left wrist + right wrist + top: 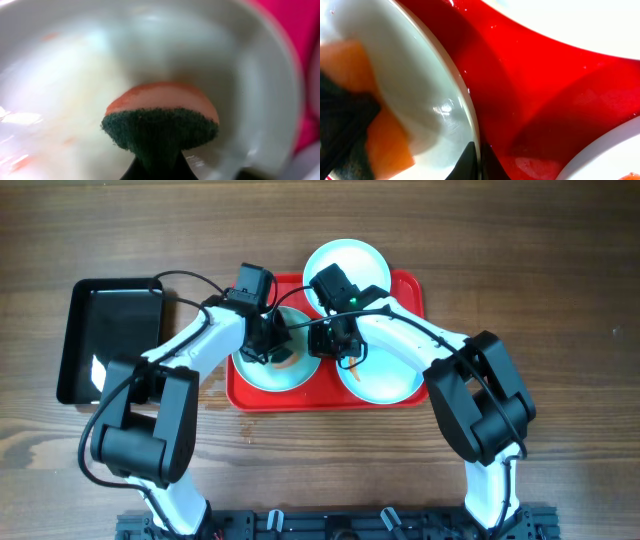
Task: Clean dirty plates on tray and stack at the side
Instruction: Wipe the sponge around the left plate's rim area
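On left pale-blue round plate (270,376): scrubbing with orange-green sponge (160,120) clamped in left gripper (155,169), apparently pinching rim (464,92) with right gripper (477,164); next, sweep orange smears (20,162).

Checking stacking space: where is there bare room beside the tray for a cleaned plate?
Bare table lies right of the tray and along the far edge. The tray is crowded with three plates; the black bin sits to its left.
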Available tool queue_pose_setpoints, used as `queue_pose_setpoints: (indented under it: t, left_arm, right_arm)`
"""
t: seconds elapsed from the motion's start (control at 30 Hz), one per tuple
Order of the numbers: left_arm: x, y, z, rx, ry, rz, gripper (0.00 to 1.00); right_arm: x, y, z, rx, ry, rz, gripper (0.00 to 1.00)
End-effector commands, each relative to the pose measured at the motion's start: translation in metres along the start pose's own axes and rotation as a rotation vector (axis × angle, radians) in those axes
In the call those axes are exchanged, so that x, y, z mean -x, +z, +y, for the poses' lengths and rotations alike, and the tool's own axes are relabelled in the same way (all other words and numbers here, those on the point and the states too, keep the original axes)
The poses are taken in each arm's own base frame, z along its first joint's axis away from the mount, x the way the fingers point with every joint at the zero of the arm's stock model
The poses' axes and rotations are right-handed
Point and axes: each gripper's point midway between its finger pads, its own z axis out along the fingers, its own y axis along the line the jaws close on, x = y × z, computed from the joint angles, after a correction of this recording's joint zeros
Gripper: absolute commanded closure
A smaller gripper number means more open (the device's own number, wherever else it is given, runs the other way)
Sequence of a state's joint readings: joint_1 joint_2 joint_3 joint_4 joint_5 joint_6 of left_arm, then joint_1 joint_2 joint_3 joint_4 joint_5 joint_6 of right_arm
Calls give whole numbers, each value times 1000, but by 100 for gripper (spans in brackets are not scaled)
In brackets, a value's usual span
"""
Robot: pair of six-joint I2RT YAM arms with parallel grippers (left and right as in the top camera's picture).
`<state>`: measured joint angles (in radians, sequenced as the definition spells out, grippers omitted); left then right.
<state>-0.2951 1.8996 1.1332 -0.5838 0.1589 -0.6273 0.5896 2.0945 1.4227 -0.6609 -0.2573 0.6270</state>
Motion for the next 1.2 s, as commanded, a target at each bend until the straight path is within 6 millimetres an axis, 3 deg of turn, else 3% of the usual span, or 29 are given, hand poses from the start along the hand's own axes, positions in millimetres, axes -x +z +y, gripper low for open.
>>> queue_pose_setpoints:
  t: [0.0, 0.1, 0.37, 0.57, 0.73, 0.97, 1.17]
  left_arm:
    - [-25, 22, 84, 362, -18, 36, 96]
    - [-26, 16, 99, 437, -15, 35, 96]
    - [-29, 11, 110, 473, -33, 55, 96]
    - [-6, 3, 134, 552, -137, -58, 96]
    - [5, 3, 137, 540, -164, -90, 96]
    - [-38, 12, 112, 386, -206, 144, 96]
    - [-47, 16, 94, 326, -185, 177, 96]
  right_arm:
    - [-7, 15, -13, -48, -12, 27, 96]
    - [-7, 18, -15, -52, -11, 31, 96]
    - [-8, 19, -16, -53, -10, 34, 96]
    - [-7, 19, -16, -54, -10, 34, 95]
    - [-7, 19, -15, -52, -10, 31, 96]
    - [-6, 19, -15, -49, -11, 29, 96]
    - [-6, 19, -15, -49, -10, 28, 96]
